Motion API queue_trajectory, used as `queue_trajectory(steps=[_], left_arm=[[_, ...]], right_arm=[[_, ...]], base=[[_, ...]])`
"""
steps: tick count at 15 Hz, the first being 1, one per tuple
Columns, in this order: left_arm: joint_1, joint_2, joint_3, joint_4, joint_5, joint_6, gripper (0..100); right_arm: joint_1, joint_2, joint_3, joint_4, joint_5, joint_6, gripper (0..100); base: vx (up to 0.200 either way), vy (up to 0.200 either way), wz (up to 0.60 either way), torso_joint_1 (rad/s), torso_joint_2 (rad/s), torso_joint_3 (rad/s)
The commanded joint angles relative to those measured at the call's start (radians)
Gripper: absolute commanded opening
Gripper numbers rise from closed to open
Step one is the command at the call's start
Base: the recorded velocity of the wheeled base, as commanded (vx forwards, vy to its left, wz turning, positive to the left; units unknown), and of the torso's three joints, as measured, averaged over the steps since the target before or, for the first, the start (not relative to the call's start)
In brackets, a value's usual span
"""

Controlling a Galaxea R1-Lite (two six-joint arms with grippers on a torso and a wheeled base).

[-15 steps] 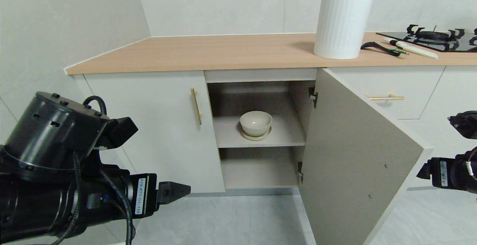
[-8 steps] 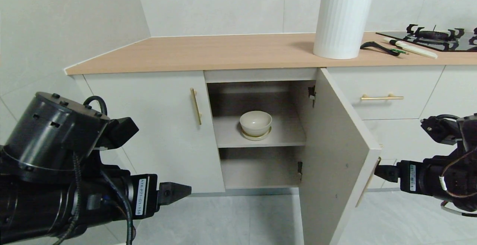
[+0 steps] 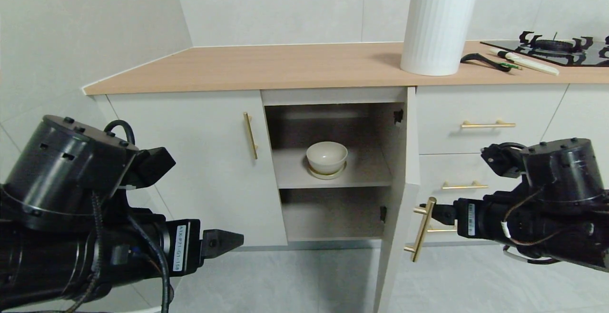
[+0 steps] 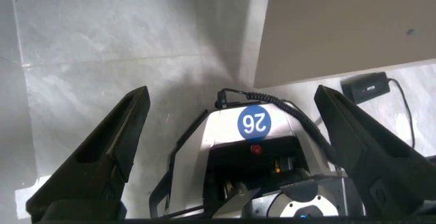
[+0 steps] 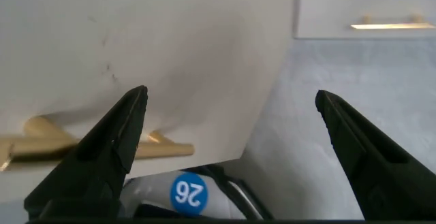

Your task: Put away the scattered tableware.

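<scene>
Beside the shelved bowl [image 3: 326,157], half-open door [image 3: 407,170]

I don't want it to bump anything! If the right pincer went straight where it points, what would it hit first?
Most likely the gold handle on the open cupboard door. The right pincer points straight at it from close by, though depth is unclear.

A cream bowl [image 3: 326,156] stands upright, mouth up, on a small matching saucer [image 3: 326,176] whose rim just shows beneath it. The pair sits near the middle of the upper shelf [image 3: 366,172] inside the cabinet [image 3: 333,96], whose door [image 3: 405,161] stands partly open and is seen almost edge-on.
</scene>
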Motion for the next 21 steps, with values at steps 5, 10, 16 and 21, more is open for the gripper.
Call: queue_trajectory(steps=[5, 10, 16, 21], left_arm=[[0.003, -0.001, 0.0, -0.002, 0.051, 0.003, 100], [0.003, 0.007, 0.003, -0.003, 0.065, 0.019, 100], [0.003, 0.007, 0.003, -0.003, 0.071, 0.019, 100], [0.003, 0.008, 0.006, -0.003, 0.071, 0.019, 100]], right_arm=[[0.015, 0.323, -0.284, -0.01, 0.056, -0.041, 100], [-0.02, 0.43, -0.309, -0.112, 0.058, 0.009, 100], [-0.018, 0.593, -0.318, -0.369, 0.051, 0.104, 100], [-0.023, 0.706, -0.406, -0.457, 0.01, 0.186, 100]], base=[[0.0, 0.0, 0.0, 0.0, 0.0, 0.0], [0.0, 0.0, 0.0, 0.0, 0.0, 0.0], [0.0, 0.0, 0.0, 0.0, 0.0, 0.0], [0.0, 0.0, 0.0, 0.0, 0.0, 0.0]])
